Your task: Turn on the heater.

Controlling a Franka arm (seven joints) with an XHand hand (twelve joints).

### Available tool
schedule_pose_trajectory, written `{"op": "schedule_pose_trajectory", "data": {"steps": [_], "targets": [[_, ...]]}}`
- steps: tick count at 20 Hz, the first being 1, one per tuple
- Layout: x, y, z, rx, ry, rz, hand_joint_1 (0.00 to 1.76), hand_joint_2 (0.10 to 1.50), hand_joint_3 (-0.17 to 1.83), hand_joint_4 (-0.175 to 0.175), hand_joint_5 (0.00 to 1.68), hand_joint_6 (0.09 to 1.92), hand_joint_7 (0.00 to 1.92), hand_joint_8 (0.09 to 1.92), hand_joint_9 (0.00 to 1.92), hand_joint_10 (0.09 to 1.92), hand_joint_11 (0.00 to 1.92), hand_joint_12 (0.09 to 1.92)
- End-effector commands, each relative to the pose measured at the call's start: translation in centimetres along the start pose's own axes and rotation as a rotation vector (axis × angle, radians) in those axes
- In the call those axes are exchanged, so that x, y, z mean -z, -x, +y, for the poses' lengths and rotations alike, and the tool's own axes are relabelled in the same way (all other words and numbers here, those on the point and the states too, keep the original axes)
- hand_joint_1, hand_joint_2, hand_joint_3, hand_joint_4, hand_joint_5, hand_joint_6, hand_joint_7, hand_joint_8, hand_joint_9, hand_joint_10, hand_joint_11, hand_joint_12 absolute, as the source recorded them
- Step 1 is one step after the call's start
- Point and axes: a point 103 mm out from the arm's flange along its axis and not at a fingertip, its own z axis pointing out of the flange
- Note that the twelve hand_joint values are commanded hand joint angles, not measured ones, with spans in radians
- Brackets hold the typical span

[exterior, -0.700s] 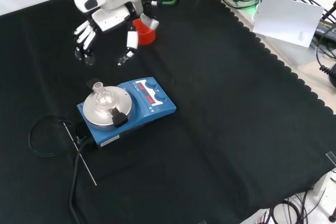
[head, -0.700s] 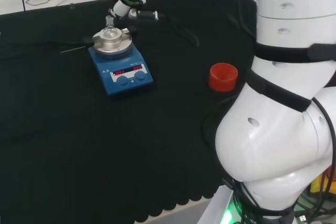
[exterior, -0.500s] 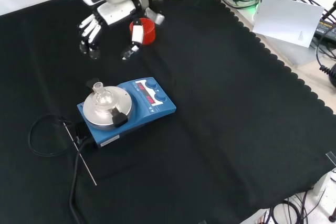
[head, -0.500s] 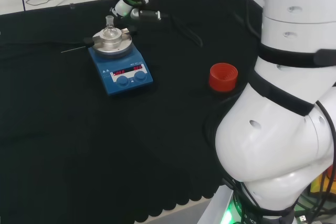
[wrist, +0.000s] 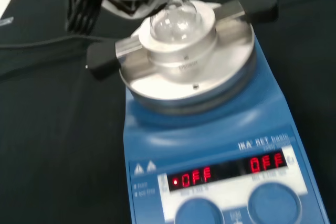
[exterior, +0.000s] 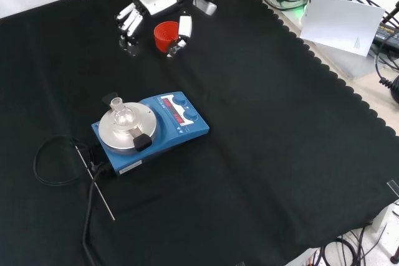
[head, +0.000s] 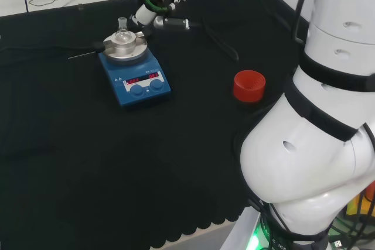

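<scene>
Keeping hand (exterior: 163, 5) high behind heater (exterior: 151, 129), fingers loosely spread, holding nothing. Flask (exterior: 122, 116) on plate, so I'll reach knobs (exterior: 185, 107) from front.

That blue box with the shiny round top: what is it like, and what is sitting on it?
The heater is a flat blue box lying level on the black cloth. Its front panel carries lit red displays and two round blue knobs. On top sits a round silvery metal plate with a metal block on it that cradles a small clear glass flask, upright. Two black-tipped handles stick out from the block. A black cable lies beside its back end. The robot hand hovers apart from it, fingers relaxed.
</scene>
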Motion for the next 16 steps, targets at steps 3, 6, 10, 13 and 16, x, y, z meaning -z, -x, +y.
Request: {"op": "schedule_pose_trajectory", "data": {"steps": [3, 6, 10, 13, 16], "targets": [[-2.0, 0.9, -4.4, -0.037, -0.094, -0.010, 0.93, 0.62, 0.68, -0.050, 0.41, 0.58, 0.62, 0.78, 0.75, 0.67, 0.30, 1.37], [-3.1, 1.2, -5.5, -0.045, -0.127, -0.013, 0.93, 0.63, 0.68, -0.053, 0.40, 0.55, 0.74, 0.79, 0.87, 0.66, 0.39, 1.34], [-4.7, 1.6, -6.4, -0.044, -0.185, -0.027, 0.93, 0.64, 0.68, -0.061, 0.40, 0.51, 0.94, 0.84, 1.07, 0.68, 0.56, 1.30], [-5.7, 1.6, -6.9, -0.039, -0.220, -0.036, 0.95, 0.65, 0.68, -0.071, 0.41, 0.49, 1.11, 0.90, 1.23, 0.74, 0.70, 1.23], [-6.6, 1.2, -7.2, -0.029, -0.259, -0.056, 0.98, 0.66, 0.67, -0.093, 0.40, 0.47, 1.29, 1.02, 1.42, 0.87, 0.98, 1.07]]}}
